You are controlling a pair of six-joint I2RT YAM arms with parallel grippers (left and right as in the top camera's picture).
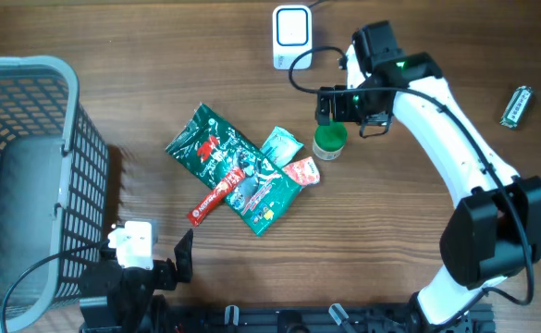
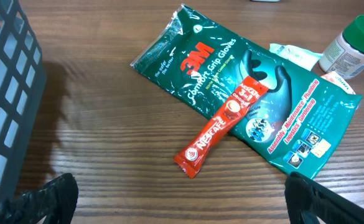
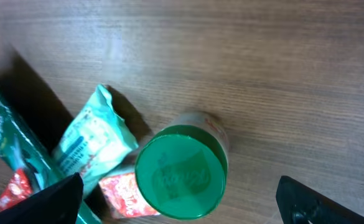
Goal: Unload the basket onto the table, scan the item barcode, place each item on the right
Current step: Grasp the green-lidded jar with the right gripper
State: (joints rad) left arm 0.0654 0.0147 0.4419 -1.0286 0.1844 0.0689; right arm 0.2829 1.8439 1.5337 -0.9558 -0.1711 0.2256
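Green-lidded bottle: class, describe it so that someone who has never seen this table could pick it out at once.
From the white scanner at the far edge of the table, come nearer to the heap of packets mid-table. The bottle stands at the heap's right edge, beside a pale teal sachet. It alone is upright and round, with a green lid; its neighbours lie flat.

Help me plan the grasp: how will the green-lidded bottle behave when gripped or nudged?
The green-lidded bottle looks like rigid plastic, so it probably won't deform when squeezed. Its round, smooth wall may slip. Standing upright, it could tip if pushed high, then roll.
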